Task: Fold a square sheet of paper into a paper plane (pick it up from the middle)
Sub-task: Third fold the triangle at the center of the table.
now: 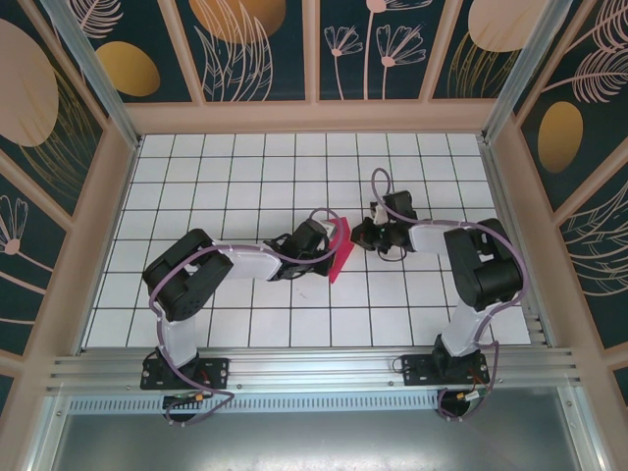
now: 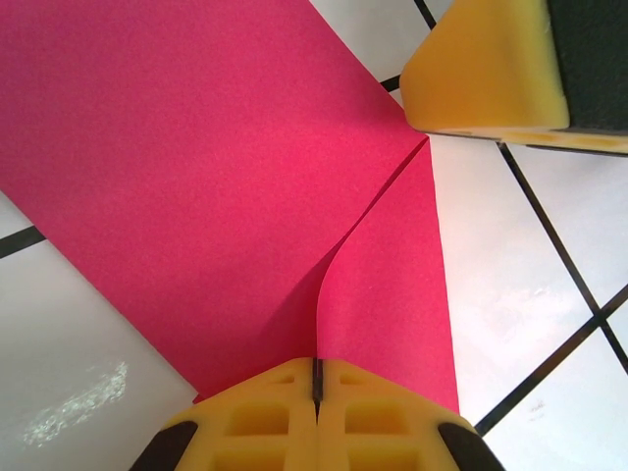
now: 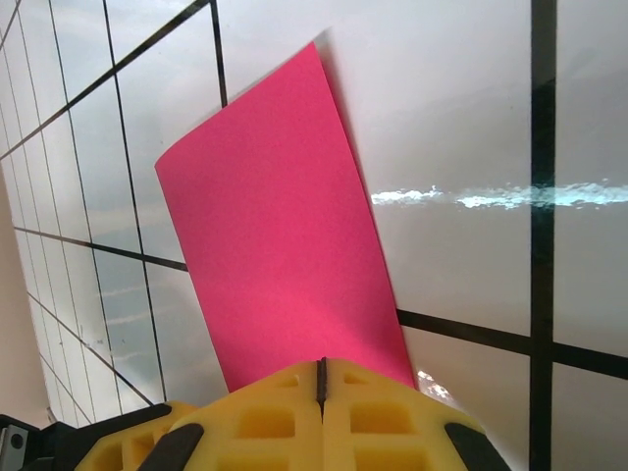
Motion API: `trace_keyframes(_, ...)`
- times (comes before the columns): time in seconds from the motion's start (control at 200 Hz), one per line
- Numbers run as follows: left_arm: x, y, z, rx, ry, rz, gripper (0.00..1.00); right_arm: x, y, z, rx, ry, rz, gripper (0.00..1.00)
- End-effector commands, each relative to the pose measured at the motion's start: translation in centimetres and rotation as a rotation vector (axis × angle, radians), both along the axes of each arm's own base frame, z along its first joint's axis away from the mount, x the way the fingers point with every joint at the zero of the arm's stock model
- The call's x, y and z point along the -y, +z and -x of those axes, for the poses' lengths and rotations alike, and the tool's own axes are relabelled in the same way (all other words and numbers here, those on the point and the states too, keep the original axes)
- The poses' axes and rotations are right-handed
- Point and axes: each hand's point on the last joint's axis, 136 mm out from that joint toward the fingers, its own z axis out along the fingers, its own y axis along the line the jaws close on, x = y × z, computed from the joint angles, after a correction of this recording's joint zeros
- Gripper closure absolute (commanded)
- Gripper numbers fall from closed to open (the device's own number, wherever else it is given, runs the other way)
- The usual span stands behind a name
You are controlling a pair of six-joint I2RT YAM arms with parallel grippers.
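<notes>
Top view: the square sheet of paper (image 1: pixel 340 257) is mid-counter (image 1: pixel 196 177), between the two arms. It's up on edge and tilted, not lying flat. The L end effector (image 1: pixel 316 242) is at its left side and the R end effector (image 1: pixel 363 234) at its right. My read: it's gripped from both sides to keep it off the tiles while a fold gets shaped. I can't tell whether the lower tip touches the counter.

L wrist: the L end effector (image 2: pixel 316 383) is clenched, pads together, w/ the paper's near edge nipped between them. The paper is matte magenta-red and clean. One flap curls over the main panel, and its edge runs toward the far corner. A yellow pad (image 2: pixel 481 69), prob. the R unit's, sits at that corner. It looks like a soft bend, not a pressed crease.

R wrist: the R end effector (image 3: pixel 321 383) is also clenched on the sheet. A narrow panel rises from its pads, top edge slightly rolled, w/ glossy tiles behind it.
</notes>
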Motion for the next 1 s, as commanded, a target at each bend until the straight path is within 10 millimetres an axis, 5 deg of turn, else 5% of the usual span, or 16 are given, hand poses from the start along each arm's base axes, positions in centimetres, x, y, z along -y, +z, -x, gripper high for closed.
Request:
trace_keyframes(0.0, -1.6, -2.7, 1.1, -0.076, 0.004, -0.090, 1.00, 0.0, -1.8, 0.2, -0.030, 0.017, 0.015, 0.98)
trace_keyframes(0.19, -1.4, -2.1, 0.9, -0.070, 0.012, -0.079, 1.00, 1.2, -3.8, 0.5, -0.067, -0.007, 0.102, 0.98)
trace_keyframes(0.265, -1.2, -1.0, 0.6, -0.059, 0.028, -0.059, 0.89, 1.3, -3.9, 0.6, -0.065, 0.000, 0.112, 0.99)
trace_keyframes(0.315, -1.3, 0.2, 0.2, -0.041, 0.053, -0.042, 0.72, 1.4, -3.9, 0.7, -0.065, 0.006, 0.114, 0.99)
trace_keyframes(0.52, -2.4, 6.4, -2.4, 0.019, 0.191, 0.060, 0.55, 1.1, -3.7, 0.9, -0.058, 0.041, 0.110, 0.99)
trace_keyframes(0.621, -2.0, 9.2, -2.5, 0.026, 0.193, 0.148, 0.63, 0.9, -3.4, 0.8, -0.052, 0.047, 0.102, 0.99)
trace_keyframes(0.716, -0.2, 10.6, -1.6, -0.022, 0.131, 0.250, 0.84, 0.8, -3.3, 0.6, -0.049, 0.043, 0.096, 0.99)
trace_keyframes(0.811, 1.5, 10.4, -0.6, -0.090, 0.060, 0.308, 0.93, 0.7, -3.2, 0.6, -0.049, 0.044, 0.094, 0.99)
trace_keyframes(0.996, 2.7, 6.1, -0.4, -0.188, 0.050, 0.291, 0.98, 0.7, -3.2, 0.6, -0.049, 0.047, 0.098, 0.99)
